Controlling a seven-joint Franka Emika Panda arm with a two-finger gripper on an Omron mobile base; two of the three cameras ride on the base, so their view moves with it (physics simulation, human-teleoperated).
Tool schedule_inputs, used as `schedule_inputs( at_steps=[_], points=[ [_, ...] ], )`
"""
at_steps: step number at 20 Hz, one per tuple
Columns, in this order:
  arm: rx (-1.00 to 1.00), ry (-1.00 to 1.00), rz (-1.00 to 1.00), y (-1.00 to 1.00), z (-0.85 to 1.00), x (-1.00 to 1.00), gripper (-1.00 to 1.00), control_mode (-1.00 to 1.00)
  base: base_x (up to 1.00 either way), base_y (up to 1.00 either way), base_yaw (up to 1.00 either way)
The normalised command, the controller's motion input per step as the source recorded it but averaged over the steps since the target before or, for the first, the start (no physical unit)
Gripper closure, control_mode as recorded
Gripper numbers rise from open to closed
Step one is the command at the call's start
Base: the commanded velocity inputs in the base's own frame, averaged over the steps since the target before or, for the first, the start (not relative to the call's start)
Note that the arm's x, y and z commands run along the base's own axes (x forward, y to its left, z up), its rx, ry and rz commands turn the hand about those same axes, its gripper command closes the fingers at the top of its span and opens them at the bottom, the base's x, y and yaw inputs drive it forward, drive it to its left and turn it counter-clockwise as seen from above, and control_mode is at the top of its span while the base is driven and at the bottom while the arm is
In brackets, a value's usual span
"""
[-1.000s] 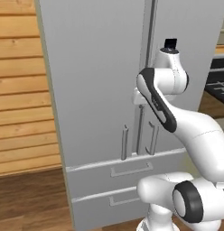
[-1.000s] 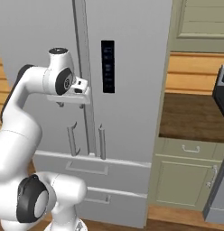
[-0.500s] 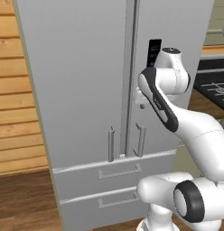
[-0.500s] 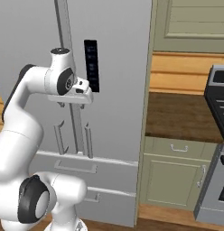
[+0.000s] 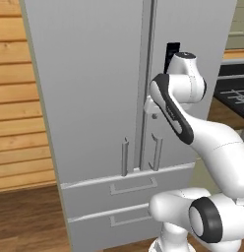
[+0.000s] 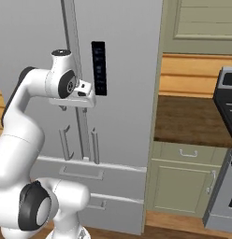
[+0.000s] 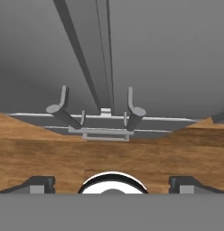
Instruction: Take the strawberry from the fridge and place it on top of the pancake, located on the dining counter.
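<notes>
Kitchen view is shifted by base travel; fridge [image 5: 109,98], doors shut, is now centred ahead of the tool [image 7: 112,182], held wide, empty.

Wood-plank wall [image 5: 18,98], brown wood floor [image 5: 25,221], pale green cabinets [image 6: 183,182] (1 drawer above doors).

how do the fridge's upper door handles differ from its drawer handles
The upper door handles stand vertical, paired either side of the centre seam of the fridge; the drawer handles lie horizontal, one stacked above the other. The door handles are rounded bars, the drawer handles flat and squared. All are grey, and every door and drawer is shut.
</notes>
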Motion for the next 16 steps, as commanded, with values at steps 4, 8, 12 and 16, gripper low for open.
schedule_inputs(
  at_steps=[4, 8, 12, 16],
  points=[
    [0.0, 0.0, 0.0, 0.0, 0.0, 0.0, -1.0, 1.0, -0.25, 0.0, 0.0],
    [0.0, 0.0, 0.0, 0.0, 0.0, 0.0, -1.0, 1.0, -0.59, 0.0, 0.0],
    [0.0, 0.0, 0.0, 0.0, 0.0, 0.0, -1.0, 1.0, -0.55, 0.0, 0.0],
    [0.0, 0.0, 0.0, 0.0, 0.0, 0.0, -1.0, 1.0, -0.57, 0.0, 0.0]
  ],
)
